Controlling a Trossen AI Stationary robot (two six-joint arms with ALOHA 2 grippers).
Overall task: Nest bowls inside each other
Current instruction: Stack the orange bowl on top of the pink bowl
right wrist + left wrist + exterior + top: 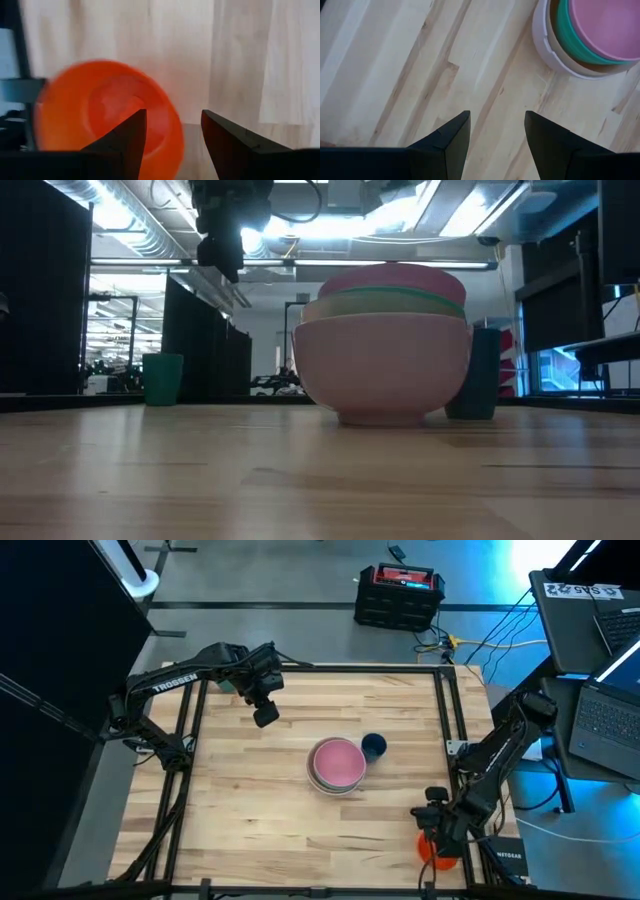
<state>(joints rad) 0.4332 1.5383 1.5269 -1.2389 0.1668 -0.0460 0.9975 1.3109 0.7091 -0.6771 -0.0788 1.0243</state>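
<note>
Mid-table stands a nested stack (337, 765): a pink bowl (615, 25) inside a green one (570, 40), inside a peach one, inside a white one (385, 370), which rests on the wood. A red-orange bowl (95, 110) sits alone at the near right corner (438, 852). My right gripper (172, 112) hangs over it, pointing down and open, one finger above the bowl's inside and the other outside its rim. My left gripper (495, 115) hovers open above bare wood, left of the stack (265, 715). My right gripper straddles the red-orange bowl's rim (172, 135) from above. Whether either finger touches the bowl, I cannot tell.
A dark blue cup (374, 746) stands right beside the stack on its far right side. A teal-green cup (162, 378) stands farther off on the table. Black frame rails (447, 730) run along the table's sides. Bare wood lies near and left of the stack.
</note>
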